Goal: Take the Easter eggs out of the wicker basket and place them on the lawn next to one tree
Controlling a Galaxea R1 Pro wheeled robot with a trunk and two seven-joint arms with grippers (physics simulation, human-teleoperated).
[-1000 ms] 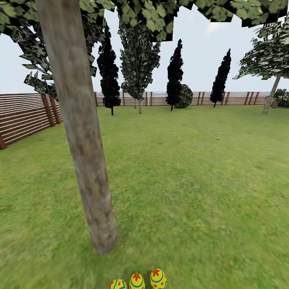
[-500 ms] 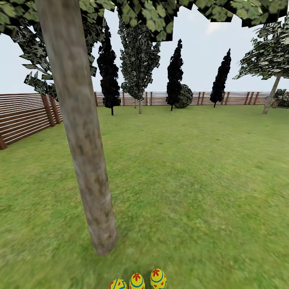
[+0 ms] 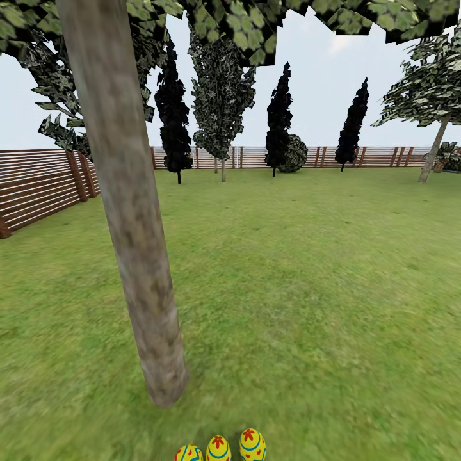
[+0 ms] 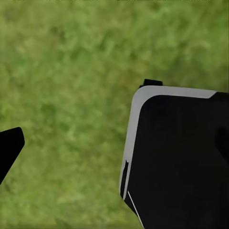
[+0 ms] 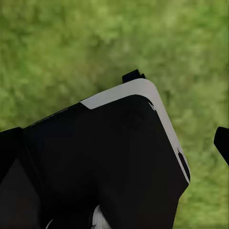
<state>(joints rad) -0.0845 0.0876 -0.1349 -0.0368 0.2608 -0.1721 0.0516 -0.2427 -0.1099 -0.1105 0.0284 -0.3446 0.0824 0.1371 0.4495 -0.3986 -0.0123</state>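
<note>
Three yellow Easter eggs lie in a row on the lawn (image 3: 307, 288) at the head view's near edge: one (image 3: 189, 454) at the left, one (image 3: 218, 449) in the middle, one (image 3: 252, 444) at the right. They rest just right of the base of the tree (image 3: 131, 224), whose thick grey-brown trunk leans. The wicker basket is out of view. My left gripper (image 4: 117, 148) hangs over grass with one dark fingertip (image 4: 9, 148) at the frame's edge and nothing between the fingers. My right gripper (image 5: 117, 152) is likewise over grass, fingertip (image 5: 222, 142) at the edge, holding nothing.
A brown slat fence (image 3: 38, 186) runs along the left and far side. Dark narrow trees (image 3: 279, 121) and a thin-trunked tree (image 3: 434, 150) stand by the far fence. My own black, white-trimmed body (image 4: 176, 157) takes up much of both wrist views.
</note>
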